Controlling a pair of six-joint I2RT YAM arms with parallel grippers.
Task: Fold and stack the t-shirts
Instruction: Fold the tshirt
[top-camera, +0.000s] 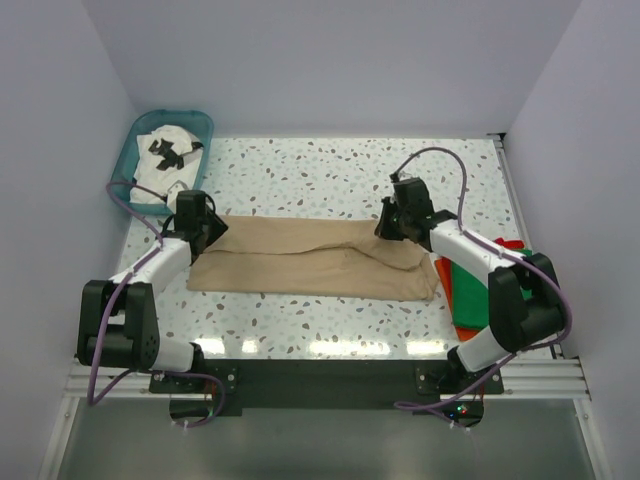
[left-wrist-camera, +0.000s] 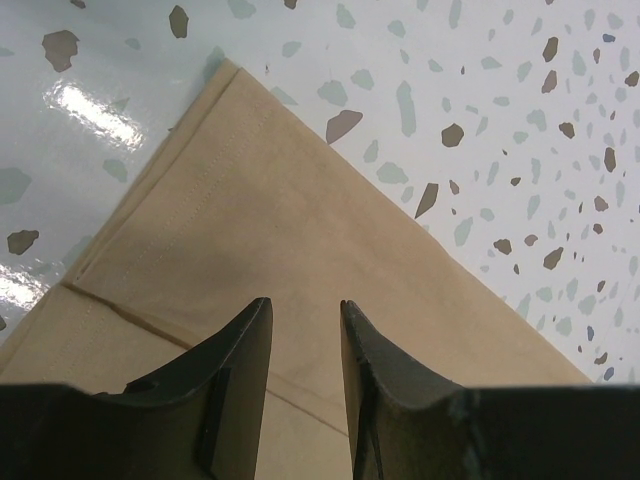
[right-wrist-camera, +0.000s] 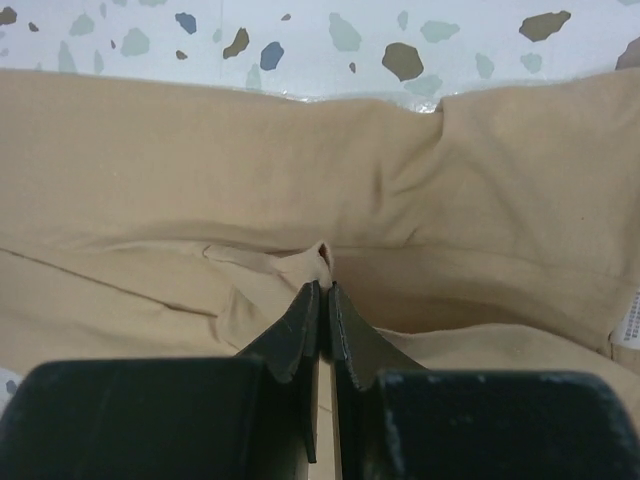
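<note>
Tan t-shirt (top-camera: 310, 260) lies flat on the bench (top-camera: 320, 170). Only the right wrist view shows right jaws pinching a raised fold of it. Left wrist view: left jaws part-open over its hemmed corner.

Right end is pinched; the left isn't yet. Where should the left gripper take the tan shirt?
Probably its far left corner, pinched at a slant by the left gripper: the tan shirt lies flat on the table, and stitched hem layers meet there.
</note>
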